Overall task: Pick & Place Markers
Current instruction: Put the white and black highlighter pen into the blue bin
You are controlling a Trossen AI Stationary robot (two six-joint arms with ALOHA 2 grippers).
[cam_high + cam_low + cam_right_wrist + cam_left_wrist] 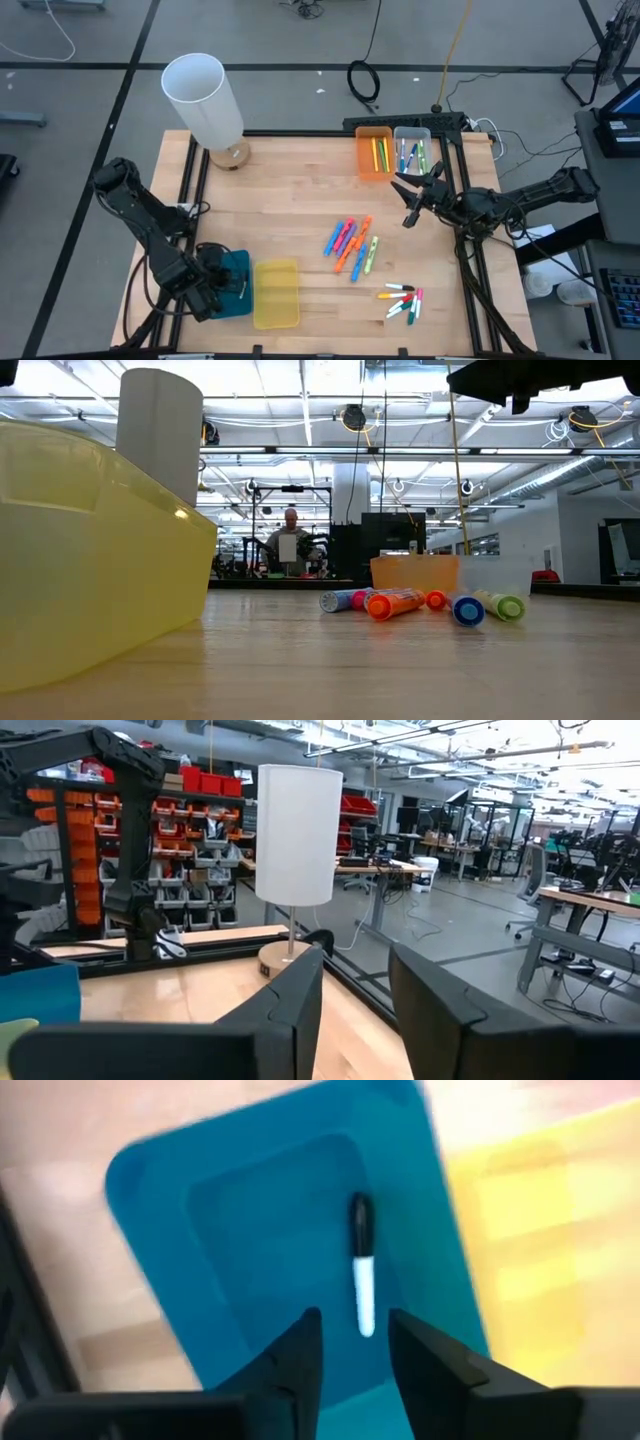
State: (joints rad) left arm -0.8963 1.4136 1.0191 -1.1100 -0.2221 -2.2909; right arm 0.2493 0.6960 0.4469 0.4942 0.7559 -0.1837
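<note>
Starting at the left, the left hand point(222, 290) hangs just over the teal bin point(238, 262), which sits touching the yellow bin's point(276, 295) left side. Its fingers stand a little apart with nothing between them; a black-capped white marker point(361, 1265) lies loose on the teal bin's floor, just beyond the fingertips.

Right of the yellow bin, a loose heap of highlighters point(351, 244) lies on the table point(300, 190), and a smaller bunch of thin pens point(403, 300) lies further right. Beyond them, the orange bin point(373, 152) and the clear bin point(411, 147) already hold several markers. The right hand point(412, 202) hovers in the air near the clear bin, slightly parted and empty.

I judge the markers light, rigid and smooth, likely to roll; gripping across the barrel near mid-length should suit.

The left wrist view and the high view show the marker inside the teal bin; the low view shows the heap's caps end-on, and a person far behind.
</note>
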